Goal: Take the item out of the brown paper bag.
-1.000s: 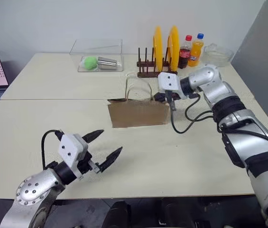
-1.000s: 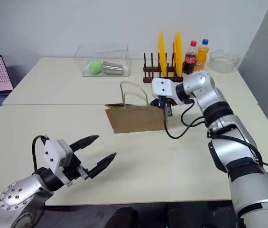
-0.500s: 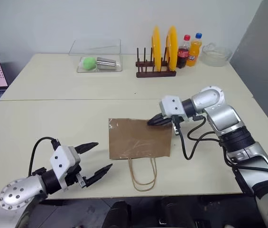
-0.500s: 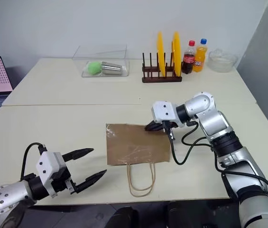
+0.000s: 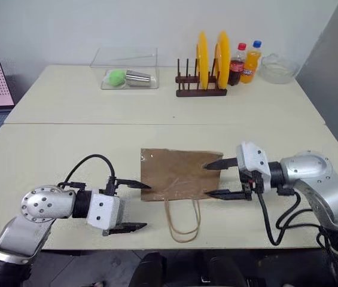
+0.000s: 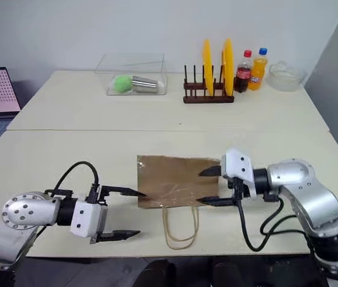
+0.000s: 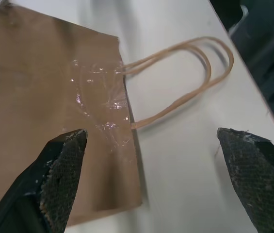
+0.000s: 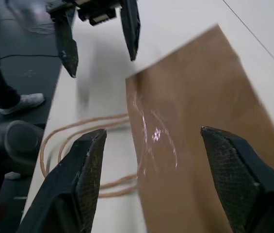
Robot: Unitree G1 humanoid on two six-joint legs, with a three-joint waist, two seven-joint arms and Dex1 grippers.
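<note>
Left gripper (image 5: 134, 206) wide open, empty, just beside the left edge of brown paper bag (image 5: 177, 174). Bag flat on table (image 5: 61, 149), 2 handles (image 5: 183, 221) toward near edge. Right gripper (image 5: 219, 178) open, empty, straddling bag's right edge.

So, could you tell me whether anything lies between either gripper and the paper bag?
Nothing visible does. The bag lies flat on the table between the open left gripper and open right gripper.

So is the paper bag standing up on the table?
No, the brown paper bag lies flat on the table, its loop handles stretched toward the near edge.
</note>
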